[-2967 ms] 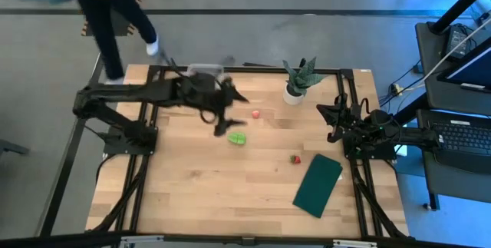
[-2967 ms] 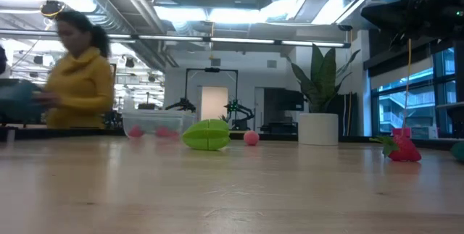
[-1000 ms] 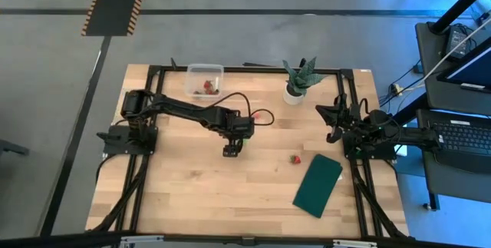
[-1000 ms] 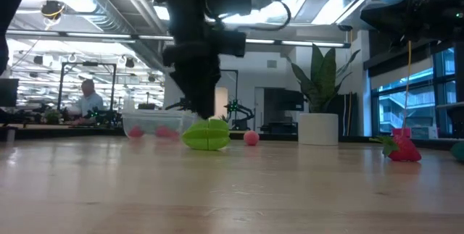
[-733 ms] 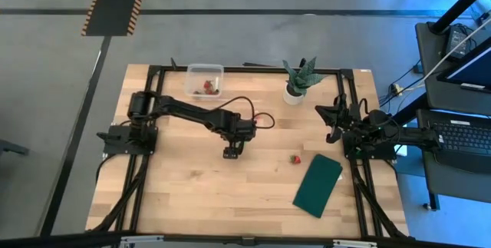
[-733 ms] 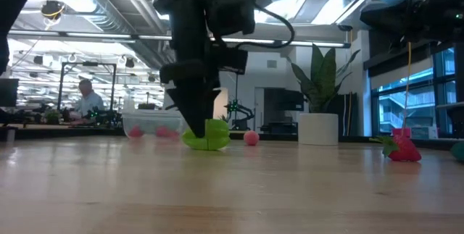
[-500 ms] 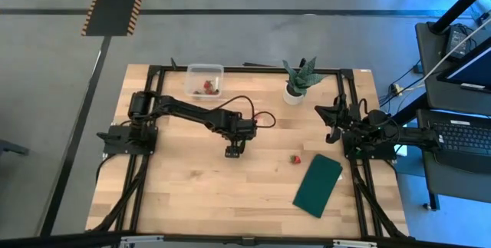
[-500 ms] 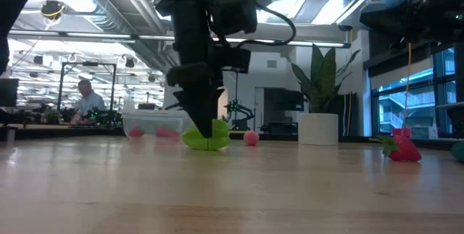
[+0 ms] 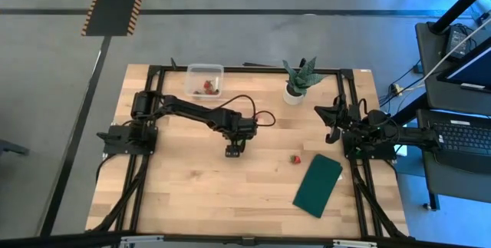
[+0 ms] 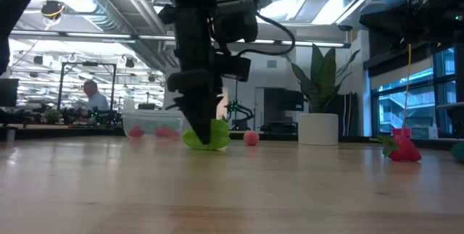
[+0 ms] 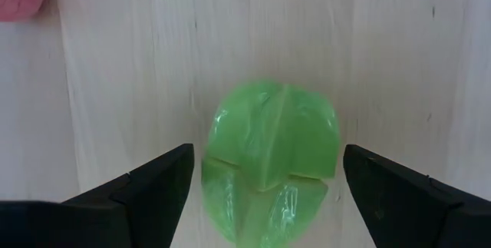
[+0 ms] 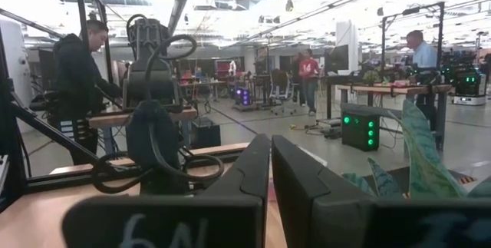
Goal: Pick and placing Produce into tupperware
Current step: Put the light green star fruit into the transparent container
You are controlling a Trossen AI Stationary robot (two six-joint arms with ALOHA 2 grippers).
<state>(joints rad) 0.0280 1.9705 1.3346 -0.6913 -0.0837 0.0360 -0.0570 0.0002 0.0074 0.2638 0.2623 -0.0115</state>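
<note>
On the wooden bench (image 9: 192,194), the clear tupperware (image 9: 205,80) stood at the far edge toward the left, with red strawberries (image 9: 208,87) inside it; the low view showed it behind and to the left of the left arm. The left tool (image 9: 235,147) was reached out over the middle of the bench and lowered until its tips were at the board. Its fingers (image 11: 157,183) were spread wide, one on each side of the bright green lumpy piece (image 11: 270,160), which lay on the bench directly between them with a gap of bare wood on either side, so nothing was gripped. In the low view the green piece (image 10: 214,134) showed just behind the descending fingers. The small pinkish round fruit (image 10: 251,138) lay a little to the right of the green piece and farther back, apart from the tool. Further right stood the spiky green plant in a white pot (image 9: 298,81) near the far edge. A lone strawberry (image 9: 294,158) lay on the bench just beside the upper corner of the flat dark green rectangle (image 9: 317,184). The right tool (image 9: 331,122) waited at the bench's right edge, well apart from all produce, its fingers (image 12: 307,179) closed nearly together and holding nothing.
</note>
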